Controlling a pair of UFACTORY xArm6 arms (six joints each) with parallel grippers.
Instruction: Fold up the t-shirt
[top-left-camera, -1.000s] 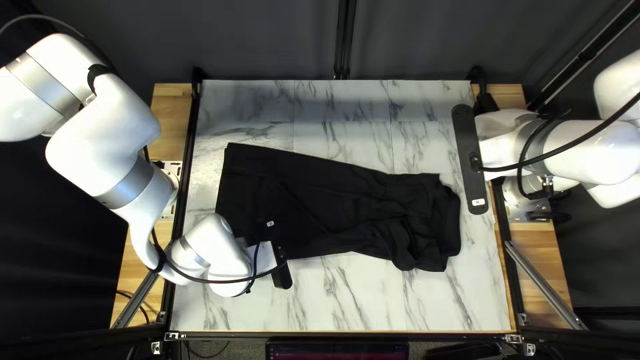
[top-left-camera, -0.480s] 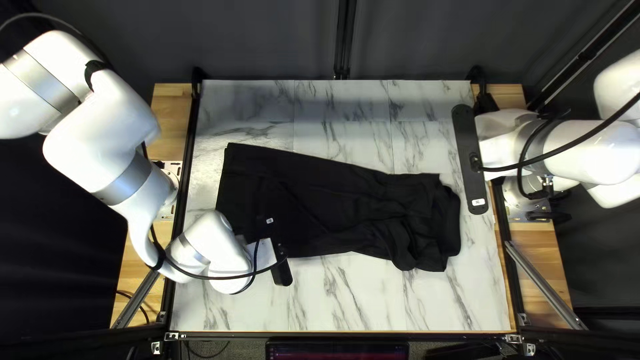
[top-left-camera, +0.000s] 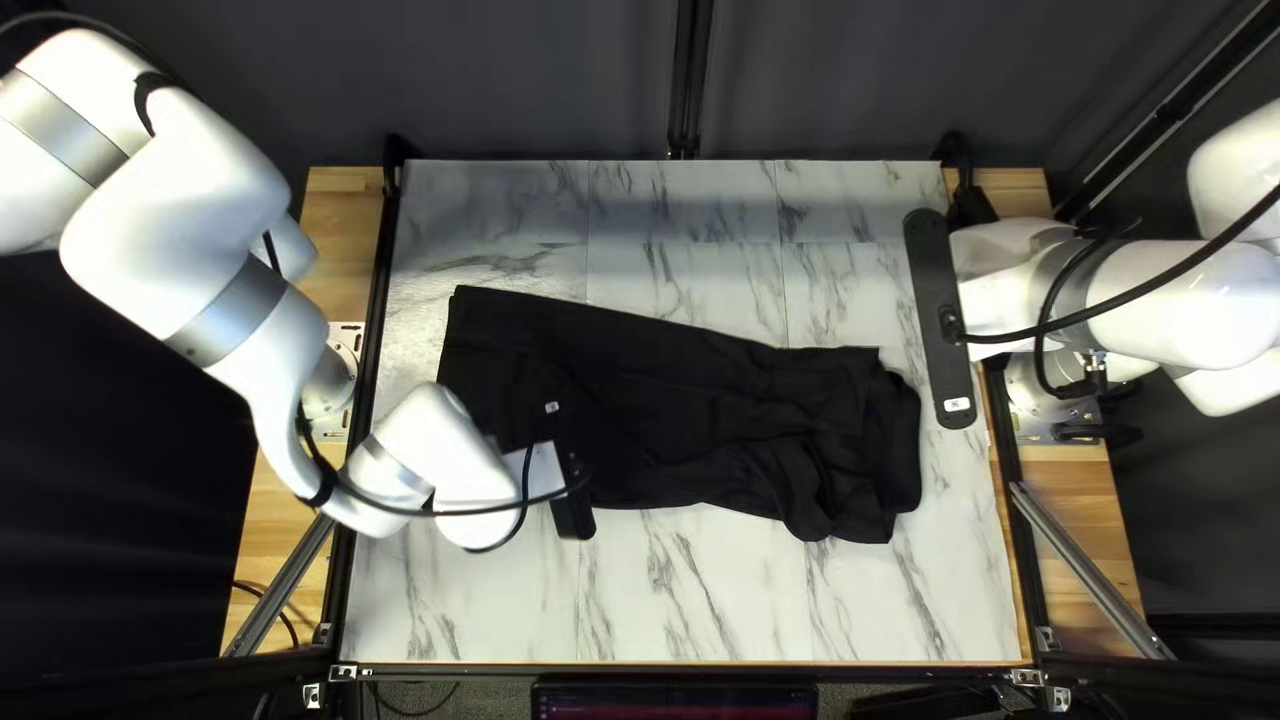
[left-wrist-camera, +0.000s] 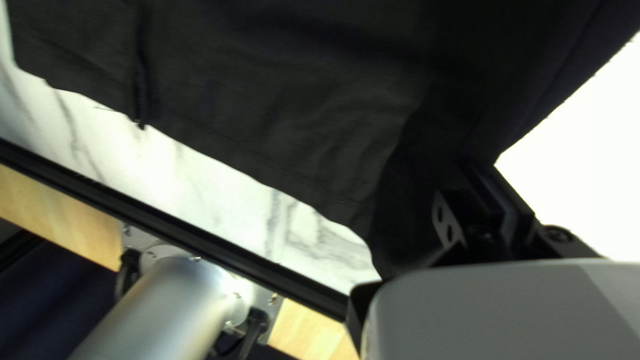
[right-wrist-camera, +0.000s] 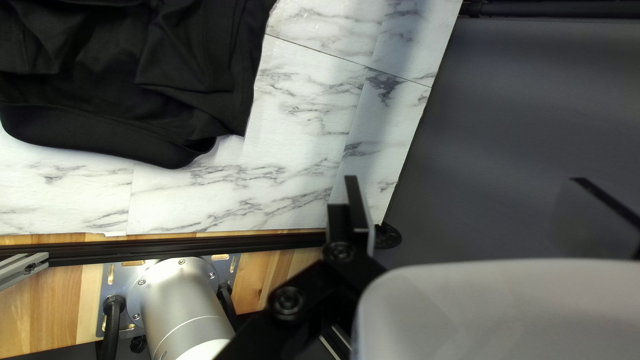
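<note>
Black t-shirt (top-left-camera: pixel 694 414); tabletop (top-left-camera: pixel 720 600) white with grey marble veining

T-shirt (top-left-camera: pixel 667 400) on the table (top-left-camera: pixel 747 600), extending left to right. Behind the table's far edge: the curtain (top-left-camera: pixel 534 80); before its near edge: the screen (top-left-camera: pixel 674 702). Left edge: left arm's base (top-left-camera: pixel 342 363); right edge: right arm's base (top-left-camera: pixel 1038 411). In the top left view, the left gripper (top-left-camera: pixel 574 507) overlaps the t-shirt's near edge, toward its left end; the right gripper (top-left-camera: pixel 939 320) is right of the t-shirt.

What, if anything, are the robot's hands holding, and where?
The left gripper holds the black T-shirt, apparently near a corner of its hem; the right gripper is open, holding nothing.
</note>
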